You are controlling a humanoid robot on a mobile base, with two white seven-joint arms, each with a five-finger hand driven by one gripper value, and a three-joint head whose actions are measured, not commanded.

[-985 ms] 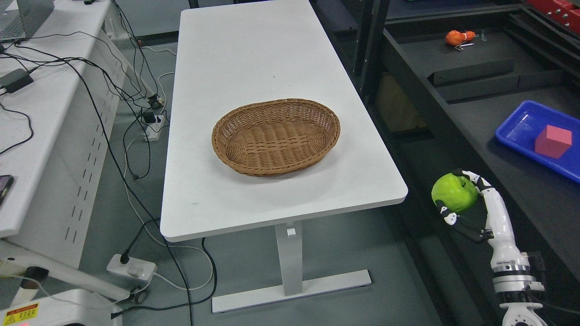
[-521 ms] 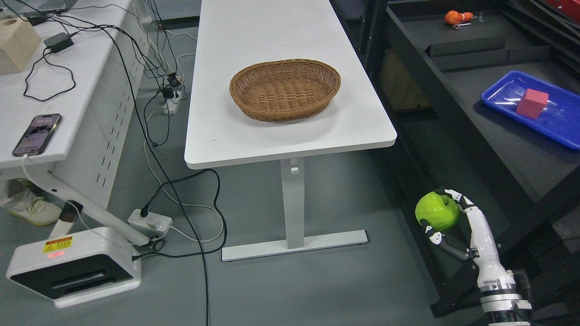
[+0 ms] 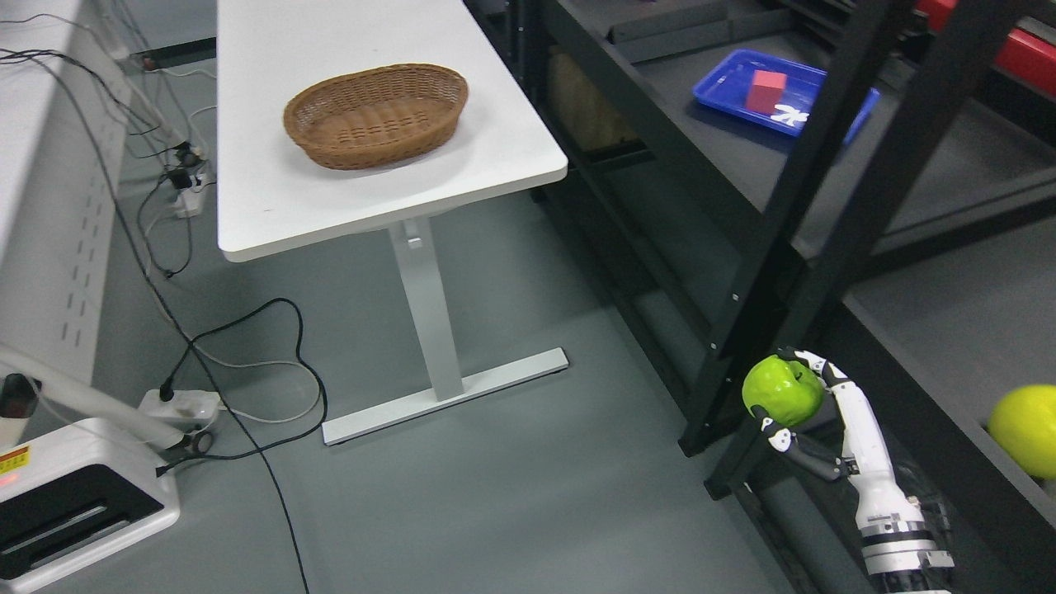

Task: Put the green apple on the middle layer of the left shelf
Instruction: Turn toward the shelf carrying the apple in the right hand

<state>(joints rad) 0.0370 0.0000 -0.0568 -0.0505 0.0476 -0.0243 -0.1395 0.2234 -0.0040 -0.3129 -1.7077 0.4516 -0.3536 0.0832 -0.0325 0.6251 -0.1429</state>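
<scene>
I have the glossy green apple (image 3: 782, 390) cupped in my right hand (image 3: 804, 421), white-and-black fingers (image 3: 825, 371) curled round it, carried low over the grey floor just in front of the black metal shelf's upright posts (image 3: 771, 247). My left hand is not in view. This looks like the carrying step: the apple is off the white table (image 3: 330, 206), where the oval brown wicker basket (image 3: 375, 115) sits empty. The shelf board with the blue plastic tray (image 3: 841, 103) and red cube (image 3: 767, 89) lies ahead; a yellow-green round fruit (image 3: 1023, 429) rests on a nearer board. Next I must raise the apple past the posts and onto the middle layer; which board that is I cannot tell
</scene>
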